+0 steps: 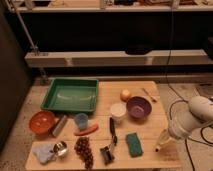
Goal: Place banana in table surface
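My gripper [162, 141] hangs from the white arm [192, 119] at the right, low over the right front part of the light-brown wooden table surface [150, 125]. The gripper is empty, its tip above the wood near the table's right edge. It is to the right of the green sponge [133, 144] and in front of the purple bowl [138, 107].
On the table are a green tray [70, 95], an orange bowl [42, 122], a blue cup [81, 120], a carrot-like piece [86, 131], grapes [84, 150], a white cup [118, 111], a round orange fruit [125, 94] and a slim pale item [149, 94]. Cables lie on the floor at the right.
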{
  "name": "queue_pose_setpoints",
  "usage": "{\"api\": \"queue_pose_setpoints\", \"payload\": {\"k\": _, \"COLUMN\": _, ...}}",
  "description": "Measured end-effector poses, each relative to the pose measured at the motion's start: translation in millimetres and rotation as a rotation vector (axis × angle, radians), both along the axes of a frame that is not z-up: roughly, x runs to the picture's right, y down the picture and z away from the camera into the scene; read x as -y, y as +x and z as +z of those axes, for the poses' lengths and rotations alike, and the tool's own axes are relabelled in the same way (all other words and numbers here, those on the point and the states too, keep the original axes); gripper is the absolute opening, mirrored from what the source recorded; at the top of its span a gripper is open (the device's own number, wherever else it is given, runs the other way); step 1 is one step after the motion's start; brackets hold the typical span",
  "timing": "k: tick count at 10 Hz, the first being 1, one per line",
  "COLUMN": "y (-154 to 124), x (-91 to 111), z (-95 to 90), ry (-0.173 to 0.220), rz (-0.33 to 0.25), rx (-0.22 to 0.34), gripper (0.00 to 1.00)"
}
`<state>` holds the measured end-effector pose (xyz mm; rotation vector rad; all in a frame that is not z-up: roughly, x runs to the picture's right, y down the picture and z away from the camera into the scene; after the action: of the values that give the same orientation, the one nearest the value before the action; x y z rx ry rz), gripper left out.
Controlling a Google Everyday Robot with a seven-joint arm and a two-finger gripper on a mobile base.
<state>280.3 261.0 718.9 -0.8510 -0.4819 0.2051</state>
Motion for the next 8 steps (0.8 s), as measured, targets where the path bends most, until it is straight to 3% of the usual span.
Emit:
{"api": "queue_pose_setpoints", "payload": {"k": 2, "y": -3.5, "x": -3.5, "z": 0.1, "ry": 0.039, "rz": -0.027, "rx": 0.043, "gripper": 0.51}}
{"api": "queue_pose_setpoints", "payload": {"k": 8, "y": -4.2, "x": -3.7, "z": 0.5, "ry": 0.043, "rz": -0.030, "rx": 0.048, "gripper": 0.54}}
